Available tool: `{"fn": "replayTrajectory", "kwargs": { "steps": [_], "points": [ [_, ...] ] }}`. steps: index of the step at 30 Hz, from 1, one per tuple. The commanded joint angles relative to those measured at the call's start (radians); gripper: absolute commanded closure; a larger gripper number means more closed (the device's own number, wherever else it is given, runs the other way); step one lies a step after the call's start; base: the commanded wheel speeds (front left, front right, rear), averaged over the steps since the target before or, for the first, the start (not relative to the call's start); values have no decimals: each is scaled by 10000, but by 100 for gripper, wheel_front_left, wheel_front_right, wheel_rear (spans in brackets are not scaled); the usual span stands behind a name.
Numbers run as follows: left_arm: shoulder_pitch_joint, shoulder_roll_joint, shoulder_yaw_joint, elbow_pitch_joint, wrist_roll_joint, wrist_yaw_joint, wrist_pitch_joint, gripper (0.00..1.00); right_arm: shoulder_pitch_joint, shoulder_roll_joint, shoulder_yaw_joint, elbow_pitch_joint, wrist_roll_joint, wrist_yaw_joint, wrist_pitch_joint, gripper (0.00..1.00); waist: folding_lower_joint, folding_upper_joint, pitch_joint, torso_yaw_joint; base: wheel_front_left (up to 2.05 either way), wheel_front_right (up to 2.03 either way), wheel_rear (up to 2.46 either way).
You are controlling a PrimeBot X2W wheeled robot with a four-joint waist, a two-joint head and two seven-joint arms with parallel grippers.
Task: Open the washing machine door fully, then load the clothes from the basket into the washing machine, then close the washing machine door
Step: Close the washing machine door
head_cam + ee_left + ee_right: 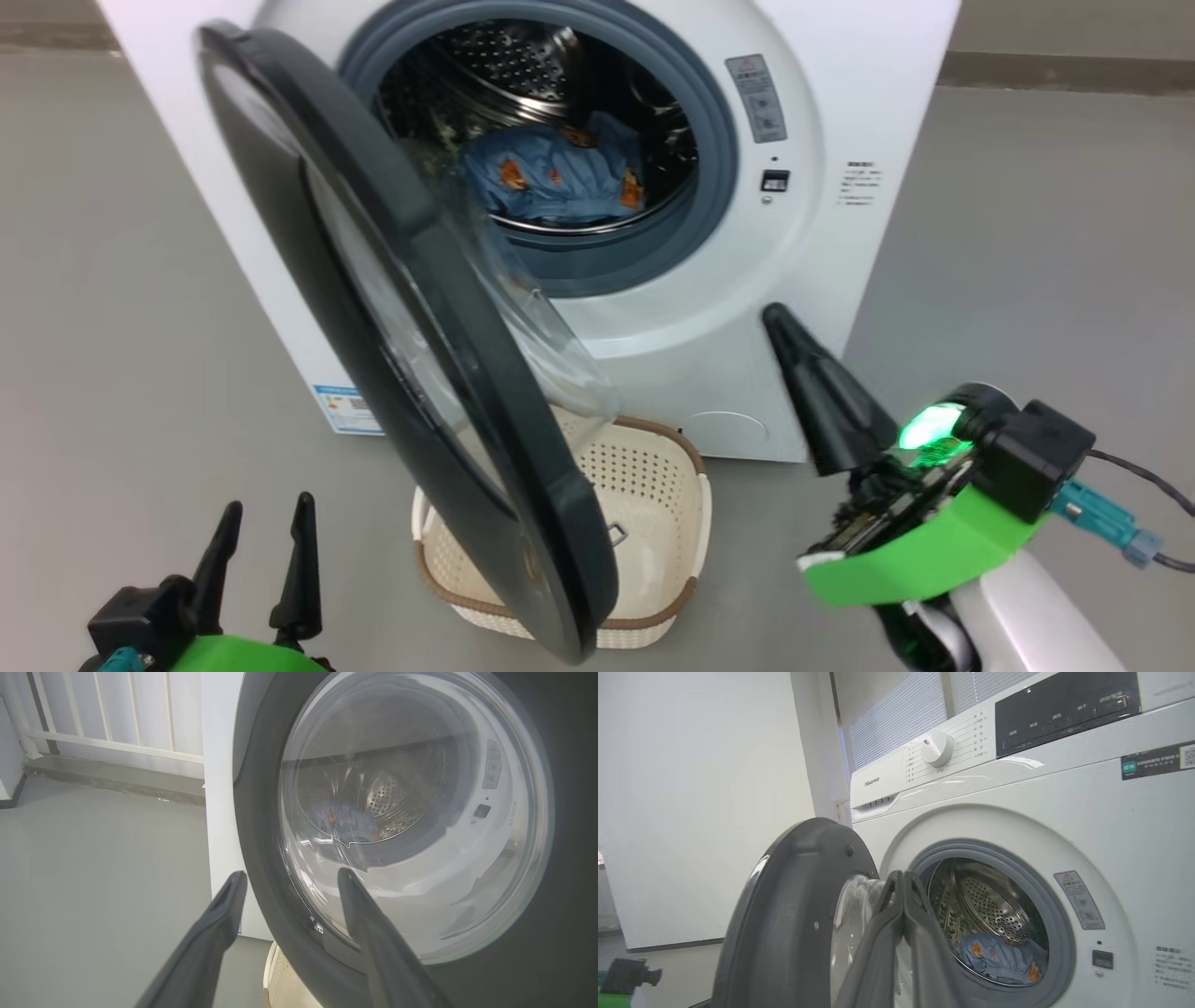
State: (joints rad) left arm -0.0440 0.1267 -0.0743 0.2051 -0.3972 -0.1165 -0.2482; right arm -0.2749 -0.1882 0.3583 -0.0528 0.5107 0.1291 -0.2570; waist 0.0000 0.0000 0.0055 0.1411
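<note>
Hovering nearest, the left gripper (269,504) spreads its fingers just outside the door (523,467), probably poised to swing it shut; the right gripper (775,317), fingers pressed together on nothing, hangs on the door's inner side. Below the door sits the basket (695,485), no cloth showing in its visible part. Behind the door stands the washer (822,233), its drum (504,65) holding the blue clothes (560,177), so loading looks done

Grey floor (1027,243), plain white wall (691,788), slatted blinds (887,714) (near the wall), white railing (117,714) in bg.
</note>
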Motion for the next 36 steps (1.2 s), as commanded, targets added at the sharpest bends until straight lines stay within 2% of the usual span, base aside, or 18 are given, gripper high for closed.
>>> {"fn": "replayTrajectory", "kwargs": {
  "steps": [1, 9, 15, 18, 26, 36],
  "points": [
    [-304, 142, 332, -157, 112, -29, -135, 0, -406, 89, 393, -496, 134, 16, -48, 100, 0, 0, -65, 226, 0, 0, 0],
    [-282, 171, 225, -24, 119, -71, -135, 0, -599, -311, 2144, -1275, 537, 16, -48, 100, 0, 0, -184, 775, 0, 0, 0],
    [-253, 212, 177, 90, 93, -94, -135, 0, -1012, -978, 4016, -1217, 944, 16, -48, 100, 0, 0, -277, 1038, 0, 0, 0],
    [-249, 229, 172, 104, 81, -99, -135, 0, -1125, -1148, 4409, -1027, 968, 16, -48, 100, 0, 0, -292, 1065, 0, 0, 0],
    [-238, 221, 142, 125, 69, -110, -135, 0, -1380, -1407, 5547, 142, 1668, 16, 51, 100, 0, 0, -261, 1093, 0, 0, 0],
    [-330, 160, 196, 50, 100, -118, -135, 0, -1631, -1526, 6117, 1990, 2195, 16, 212, 100, 0, 0, 51, 1185, 0, 0, 0]
  ]
}}
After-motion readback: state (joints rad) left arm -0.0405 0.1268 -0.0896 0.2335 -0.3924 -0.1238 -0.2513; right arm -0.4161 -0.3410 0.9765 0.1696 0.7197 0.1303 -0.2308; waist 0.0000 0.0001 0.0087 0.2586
